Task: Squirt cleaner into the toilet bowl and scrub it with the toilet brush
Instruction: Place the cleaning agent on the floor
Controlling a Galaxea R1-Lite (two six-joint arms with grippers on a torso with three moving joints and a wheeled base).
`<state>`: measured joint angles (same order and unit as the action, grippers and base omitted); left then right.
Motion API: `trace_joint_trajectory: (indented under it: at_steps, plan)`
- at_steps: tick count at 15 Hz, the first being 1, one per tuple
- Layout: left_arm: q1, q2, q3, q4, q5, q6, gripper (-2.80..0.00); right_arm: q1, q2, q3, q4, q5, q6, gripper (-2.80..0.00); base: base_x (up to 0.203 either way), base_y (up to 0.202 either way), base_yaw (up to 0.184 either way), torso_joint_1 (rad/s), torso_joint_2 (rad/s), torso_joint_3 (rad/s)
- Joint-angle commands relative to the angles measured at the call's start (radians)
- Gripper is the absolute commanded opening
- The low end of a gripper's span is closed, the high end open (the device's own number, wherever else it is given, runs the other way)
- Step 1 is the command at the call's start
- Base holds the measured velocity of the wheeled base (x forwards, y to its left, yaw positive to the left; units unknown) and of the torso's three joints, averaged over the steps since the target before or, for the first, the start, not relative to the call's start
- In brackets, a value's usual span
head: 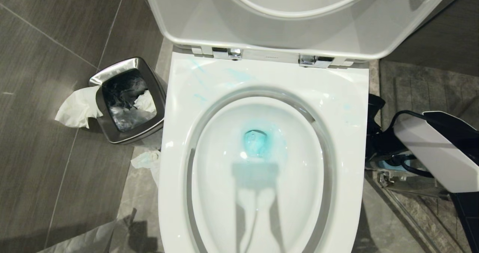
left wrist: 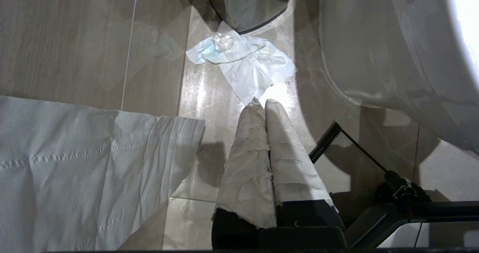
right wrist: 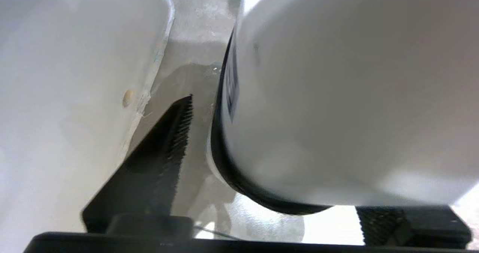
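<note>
The white toilet bowl [head: 189,95] fills the head view, lid up, with blue liquid pooled at its bottom [head: 256,140] and faint blue streaks on the rim. My right arm [head: 430,148] reaches down to the floor on the bowl's right side. In the right wrist view the cleaner [right wrist: 336,95], a pale bottle with a dark label edge, stands between the jaws of my right gripper [right wrist: 280,152]. The gripper is open, with a clear gap between the serrated finger [right wrist: 176,133] and the bottle. My left gripper [left wrist: 264,102] hangs shut over the floor, its fingers wrapped in white. The toilet brush is out of view.
A square steel bin [head: 108,127] with tissue hanging out stands left of the bowl. Crumpled tissue [left wrist: 243,62] and a large paper sheet [left wrist: 75,163] lie on the tiled floor. The bowl's outer wall [right wrist: 67,95] is close beside the right gripper. Dark cables [head: 408,163] run by the right arm.
</note>
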<state>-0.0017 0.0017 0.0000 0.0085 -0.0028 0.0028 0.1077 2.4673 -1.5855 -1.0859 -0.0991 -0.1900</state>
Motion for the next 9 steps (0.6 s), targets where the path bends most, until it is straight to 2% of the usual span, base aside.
trace_joint_trajectory:
  at_steps: [1,5,9]
  plan:
    - [-0.001,0.001,0.002,0.000,0.000,0.000,-2.80,0.001,-0.005,0.003,-0.008,-0.001,-0.002,0.00,0.000,0.000,0.000,0.000,0.00,0.000]
    - [0.000,0.001,0.002,-0.001,0.000,0.000,-2.80,0.007,-0.050,0.070,-0.008,-0.001,-0.002,0.00,0.000,0.000,0.000,0.000,0.00,0.000]
    - [0.000,0.001,0.002,0.000,0.000,0.000,-2.80,0.026,-0.131,0.211,-0.009,0.000,0.003,0.00,0.000,0.000,0.000,0.000,0.00,0.000]
